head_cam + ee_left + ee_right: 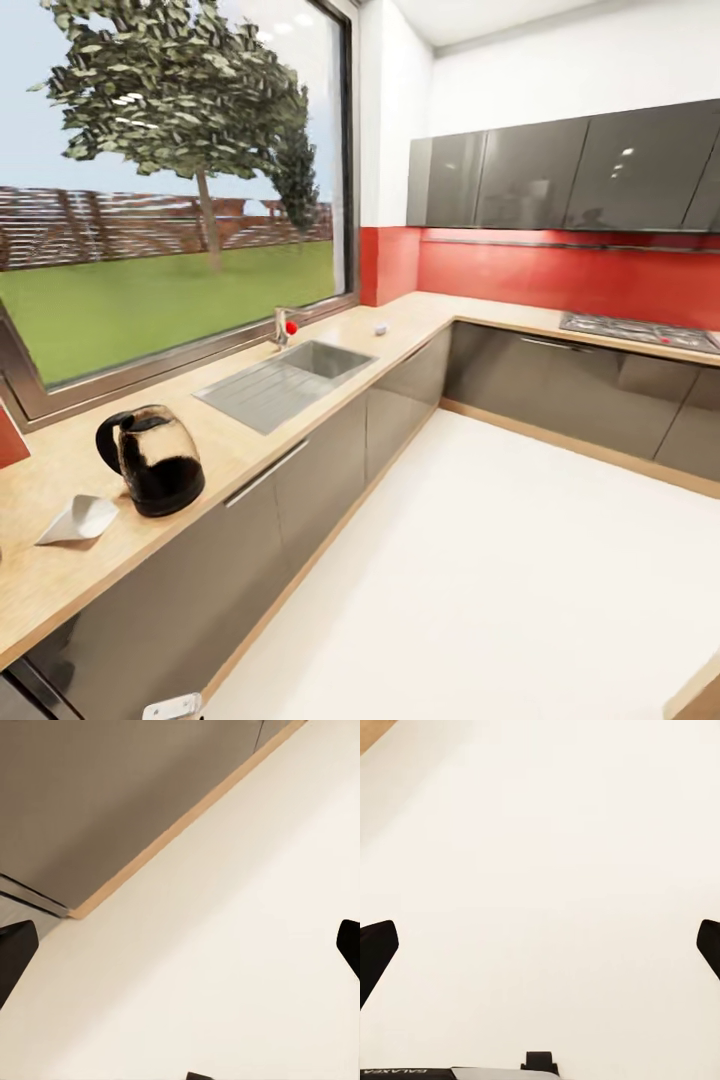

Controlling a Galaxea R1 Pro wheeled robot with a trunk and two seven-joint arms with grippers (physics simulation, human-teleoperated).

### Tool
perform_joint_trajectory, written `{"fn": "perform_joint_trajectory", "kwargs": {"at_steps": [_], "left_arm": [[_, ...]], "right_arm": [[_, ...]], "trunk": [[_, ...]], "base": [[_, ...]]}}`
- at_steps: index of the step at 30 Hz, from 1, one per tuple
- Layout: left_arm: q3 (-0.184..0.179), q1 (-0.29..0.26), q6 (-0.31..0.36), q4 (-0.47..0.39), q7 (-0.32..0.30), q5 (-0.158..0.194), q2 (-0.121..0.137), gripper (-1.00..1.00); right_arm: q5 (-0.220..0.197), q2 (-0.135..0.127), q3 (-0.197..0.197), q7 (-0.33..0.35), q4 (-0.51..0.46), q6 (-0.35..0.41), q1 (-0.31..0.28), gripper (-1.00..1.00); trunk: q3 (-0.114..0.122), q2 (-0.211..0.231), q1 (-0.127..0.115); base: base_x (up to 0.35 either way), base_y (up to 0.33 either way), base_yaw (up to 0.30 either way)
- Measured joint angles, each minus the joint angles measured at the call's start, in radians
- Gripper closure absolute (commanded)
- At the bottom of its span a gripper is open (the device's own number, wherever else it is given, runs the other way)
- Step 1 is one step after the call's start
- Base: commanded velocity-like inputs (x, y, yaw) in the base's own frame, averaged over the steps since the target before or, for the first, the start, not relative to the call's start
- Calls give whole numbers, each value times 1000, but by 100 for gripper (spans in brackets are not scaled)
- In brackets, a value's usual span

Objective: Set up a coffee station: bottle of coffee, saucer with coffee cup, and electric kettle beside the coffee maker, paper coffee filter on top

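Both jaws gape empty; one electric kettle (152,472), one paper coffee filter (80,519).

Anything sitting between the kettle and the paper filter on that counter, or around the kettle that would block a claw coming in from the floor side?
Nothing visible. The electric kettle stands on the countertop with the paper coffee filter beside it and only bare wood between them. Its floor side is unobstructed. Both claws, left and right, are open over the floor.
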Motion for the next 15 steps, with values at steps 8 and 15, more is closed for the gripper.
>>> {"fn": "perform_joint_trajectory", "kwargs": {"at_steps": [8,15], "left_arm": [[0,0,0,0,1,1,0,-100],[0,0,0,0,0,0,-1,-100]], "right_arm": [[0,0,0,0,0,1,0,-100],[0,0,0,0,0,1,0,-100]], "trunk": [[0,0,0],[0,0,0]], "base": [[263,-197,275],[233,-160,276]]}}
